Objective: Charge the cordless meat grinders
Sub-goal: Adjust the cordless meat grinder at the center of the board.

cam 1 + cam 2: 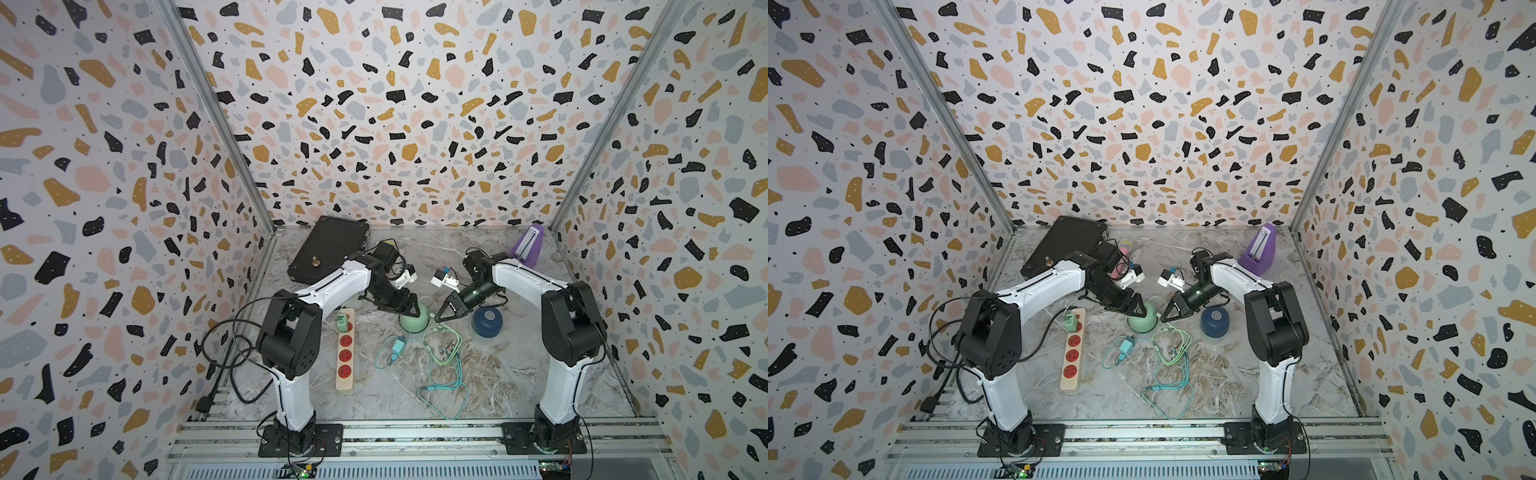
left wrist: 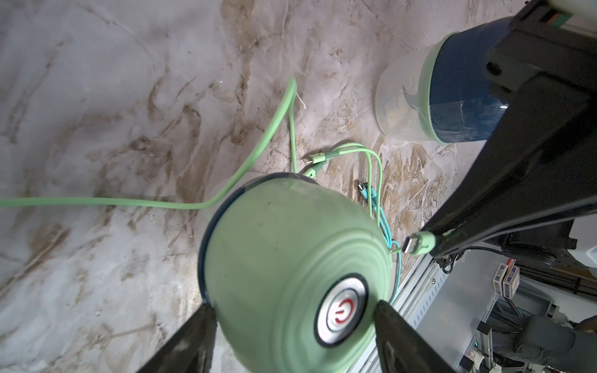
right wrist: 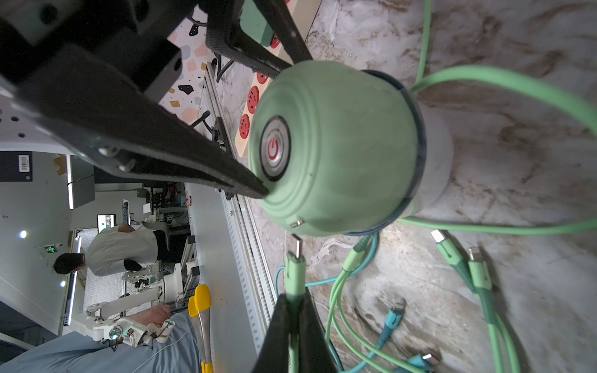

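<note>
The mint green meat grinder [image 1: 414,323] [image 1: 1144,323] stands mid-table on its clear cup. My left gripper [image 1: 409,309] [image 2: 292,306] is shut on its dome, one finger on each side of the silvery button [image 2: 340,311]. The dark navy meat grinder [image 1: 487,322] [image 2: 458,87] stands free to its right. My right gripper [image 1: 438,318] [image 3: 295,298] is shut on a light green cable plug [image 3: 295,268]. The plug's metal tip sits just short of a small port [image 3: 295,223] low on the mint dome.
A beige power strip [image 1: 345,353] with red sockets lies left, with a green adapter [image 1: 343,322] plugged in. A teal adapter [image 1: 398,347] and loose green and teal cables [image 1: 442,374] sprawl in front. At the back are a black case [image 1: 328,249] and a purple metronome [image 1: 530,247].
</note>
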Action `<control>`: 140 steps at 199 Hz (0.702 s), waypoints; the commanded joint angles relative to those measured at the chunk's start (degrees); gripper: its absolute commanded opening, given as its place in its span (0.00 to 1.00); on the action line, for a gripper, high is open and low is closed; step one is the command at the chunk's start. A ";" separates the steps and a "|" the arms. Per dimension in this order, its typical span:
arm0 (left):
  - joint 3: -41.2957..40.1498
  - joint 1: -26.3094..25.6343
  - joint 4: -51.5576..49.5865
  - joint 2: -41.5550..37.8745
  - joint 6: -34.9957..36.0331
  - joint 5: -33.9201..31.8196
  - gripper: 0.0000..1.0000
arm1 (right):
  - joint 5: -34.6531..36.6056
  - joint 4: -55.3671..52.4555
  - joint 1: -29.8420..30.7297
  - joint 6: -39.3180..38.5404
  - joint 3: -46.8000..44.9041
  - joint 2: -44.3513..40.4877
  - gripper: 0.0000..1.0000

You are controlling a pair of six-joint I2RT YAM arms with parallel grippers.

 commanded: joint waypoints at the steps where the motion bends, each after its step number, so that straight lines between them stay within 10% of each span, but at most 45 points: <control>1: -0.79 0.12 -0.95 1.62 1.43 -1.86 0.75 | -0.65 -1.89 0.21 -0.85 1.25 0.42 0.00; 140: -0.76 -0.01 -1.57 2.15 2.10 -1.00 0.74 | -0.83 -1.90 0.81 -0.57 2.52 1.00 0.00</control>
